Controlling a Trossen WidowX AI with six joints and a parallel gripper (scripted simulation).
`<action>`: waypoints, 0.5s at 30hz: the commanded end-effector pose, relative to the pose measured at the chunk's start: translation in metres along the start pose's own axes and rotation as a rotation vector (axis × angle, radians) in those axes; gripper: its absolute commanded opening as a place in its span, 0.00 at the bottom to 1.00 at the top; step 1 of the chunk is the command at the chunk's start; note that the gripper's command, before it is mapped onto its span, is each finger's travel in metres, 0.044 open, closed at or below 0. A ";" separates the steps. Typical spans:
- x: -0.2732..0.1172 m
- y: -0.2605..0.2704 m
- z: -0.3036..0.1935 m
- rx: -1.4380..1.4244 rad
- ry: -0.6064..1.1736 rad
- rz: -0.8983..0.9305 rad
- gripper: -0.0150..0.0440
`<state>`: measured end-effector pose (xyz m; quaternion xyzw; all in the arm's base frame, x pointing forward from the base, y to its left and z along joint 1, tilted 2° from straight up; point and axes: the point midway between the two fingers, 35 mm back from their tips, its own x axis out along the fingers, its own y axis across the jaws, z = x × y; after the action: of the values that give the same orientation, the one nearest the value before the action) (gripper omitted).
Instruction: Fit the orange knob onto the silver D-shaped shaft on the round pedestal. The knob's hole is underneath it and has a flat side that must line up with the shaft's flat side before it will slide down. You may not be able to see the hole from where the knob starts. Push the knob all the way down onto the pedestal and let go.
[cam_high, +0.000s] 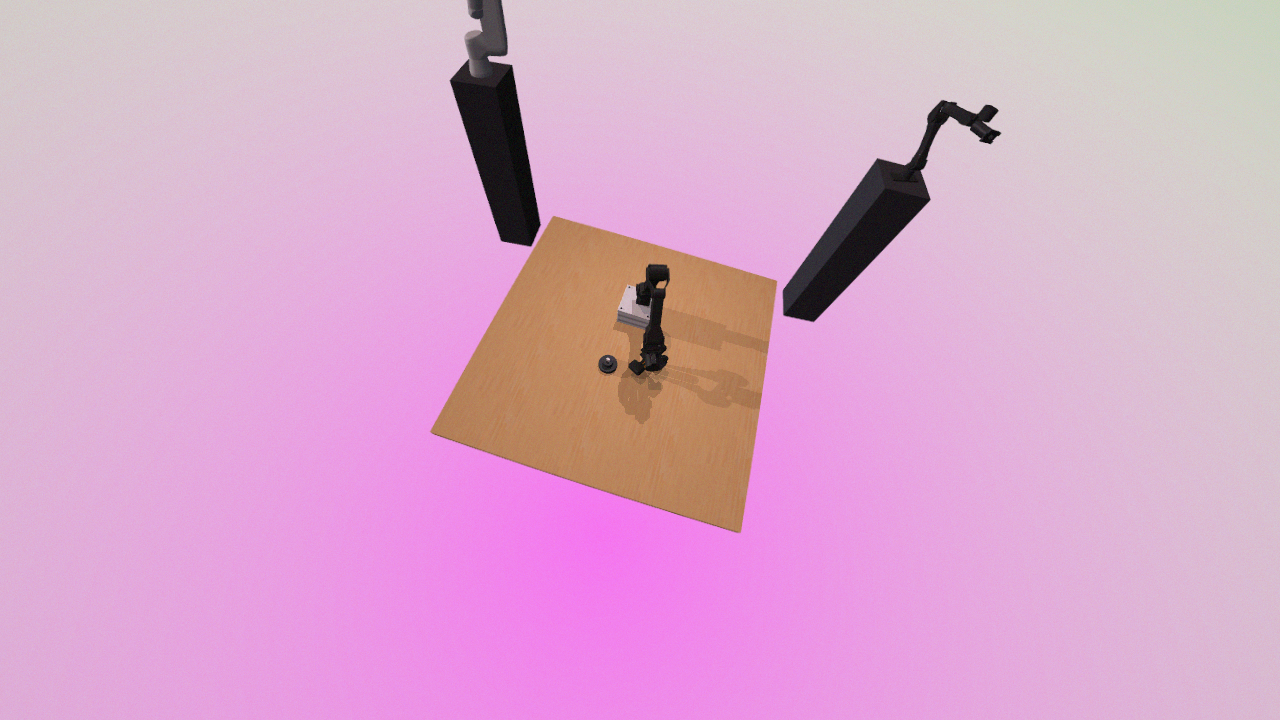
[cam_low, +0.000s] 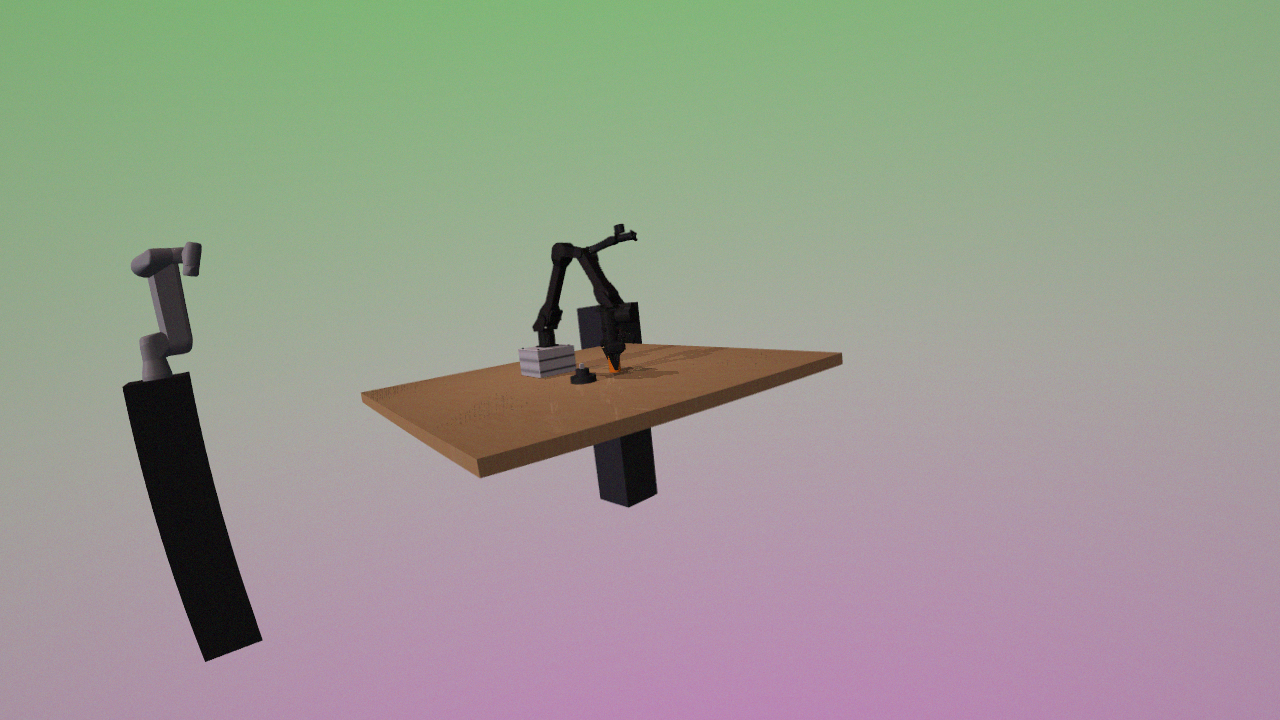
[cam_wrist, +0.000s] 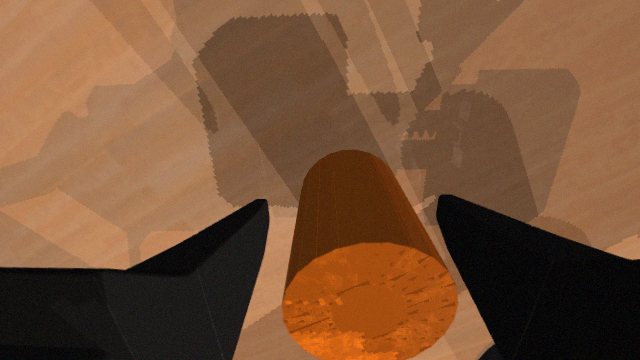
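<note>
Claw (cam_high: 646, 368) (cam_low: 613, 366) (cam_wrist: 352, 207) standing wide around orange knob (cam_low: 613, 366) (cam_wrist: 370, 300), gaps showing both sides; knob standing on table (cam_high: 537, 358) (cam_low: 483, 420) (cam_wrist: 45, 30), beside pedestal (cam_high: 607, 365) (cam_low: 582, 377); grasping step seemingly underway; next move calling for closing evenly, then lifting.

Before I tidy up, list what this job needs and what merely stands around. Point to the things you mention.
For the job:
- orange knob (cam_low: 611, 366) (cam_wrist: 370, 305)
- round pedestal (cam_high: 607, 364) (cam_low: 582, 377) with its silver shaft
- black six-joint arm (cam_high: 656, 313) (cam_low: 554, 284) and its tool (cam_wrist: 352, 207)
- wooden tabletop (cam_high: 537, 358) (cam_low: 501, 420)

Standing around:
- grey arm (cam_high: 492, 31) (cam_low: 170, 308) on a black column (cam_high: 494, 152) (cam_low: 183, 510)
- second black arm (cam_high: 927, 138) (cam_low: 617, 236) on another column (cam_high: 854, 241) (cam_low: 624, 465)
</note>
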<state>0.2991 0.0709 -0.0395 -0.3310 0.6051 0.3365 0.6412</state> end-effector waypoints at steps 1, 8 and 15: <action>0.001 0.001 0.000 0.002 -0.002 0.003 0.64; 0.001 0.001 0.000 0.002 -0.002 0.003 0.50; -0.006 -0.001 0.002 0.002 -0.002 0.003 0.25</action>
<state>0.2987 0.0711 -0.0396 -0.3302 0.6062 0.3372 0.6401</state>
